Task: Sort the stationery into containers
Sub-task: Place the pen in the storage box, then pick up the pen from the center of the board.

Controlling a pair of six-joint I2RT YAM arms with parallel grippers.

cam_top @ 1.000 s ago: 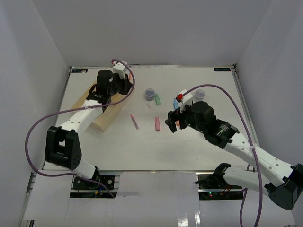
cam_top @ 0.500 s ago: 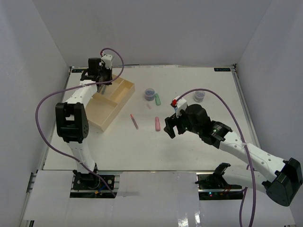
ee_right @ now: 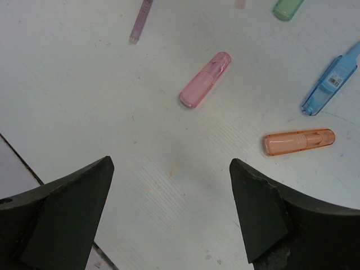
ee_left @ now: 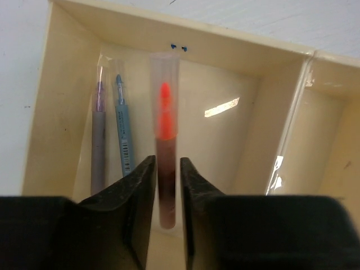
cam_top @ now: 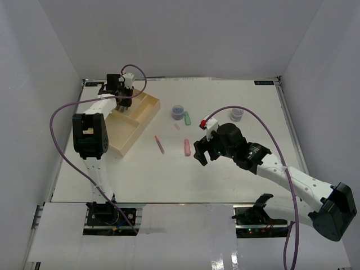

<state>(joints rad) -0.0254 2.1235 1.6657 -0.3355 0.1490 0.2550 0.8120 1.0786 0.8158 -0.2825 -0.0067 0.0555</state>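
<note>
The left arm (cam_top: 89, 135) and right arm (cam_top: 298, 180) were white shells with black joint housings. A purple cable (cam_top: 239, 107) ran back from each wrist. The left gripper (ee_left: 167, 163) and right gripper (ee_right: 169, 169) had black wedge fingers (ee_right: 67, 202).

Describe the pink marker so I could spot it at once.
Find the cream tray on the left of the table. Right of it, mid-table, two pink things lie apart; the marker is the one farther from the tray. It is short and chunky, whereas the pen beside it is thin.
</note>
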